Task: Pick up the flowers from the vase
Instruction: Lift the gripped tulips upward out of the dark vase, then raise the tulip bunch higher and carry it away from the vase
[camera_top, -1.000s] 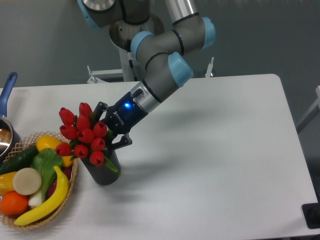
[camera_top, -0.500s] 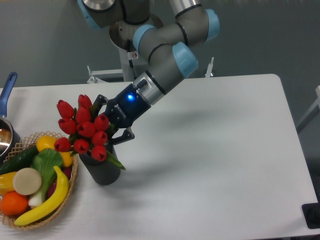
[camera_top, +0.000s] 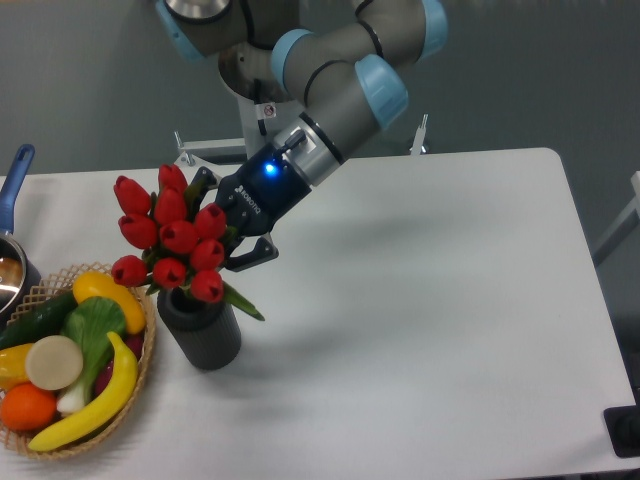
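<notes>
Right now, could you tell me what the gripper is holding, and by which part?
The gripper holds the flowers, clamped on the bunch just behind the red buds, above the vase.

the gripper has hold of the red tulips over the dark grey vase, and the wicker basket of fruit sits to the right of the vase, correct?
Not quite: the wicker basket sits to the left of the vase in the camera view, by the table's left edge. The rest holds: the gripper is closed on the red tulips above the dark grey vase.
</notes>
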